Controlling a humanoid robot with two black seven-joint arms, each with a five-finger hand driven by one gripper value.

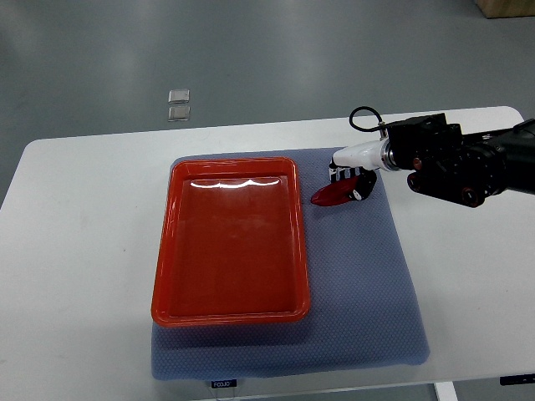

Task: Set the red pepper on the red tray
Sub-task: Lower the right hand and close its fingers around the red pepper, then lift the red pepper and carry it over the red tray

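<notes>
Nearest, along the front edge of the white table (pixel 75 251), lies a blue-grey mat (pixel 368 301) with a small label at its near edge. On the mat's left half sits the red tray (pixel 167 251), shallow, glossy, nothing in it, its long sides running front to back. Beyond the tray's far right corner, just beside its rim on the mat's far edge, lies the red pepper (pixel 334 196), small, elongated, shiny. Probably light and stiff-skinned, maybe a plastic replica, so likely slippery under hard fingertips; best pinched across the middle of its body, not the tapered end. Over it, reaching in from the right edge, is the right hand (pixel 349 174), white with dark fingers (pixel 361 190) curled down onto or around the pepper; whether gripping firmly or only touching cannot be told. Nothing stands between pepper and tray except the low rim, needing only a slight lift. No left hand anywhere in view. Farther off, on the grey floor beyond the table's far edge, two small clear squares (pixel 179 104).
</notes>
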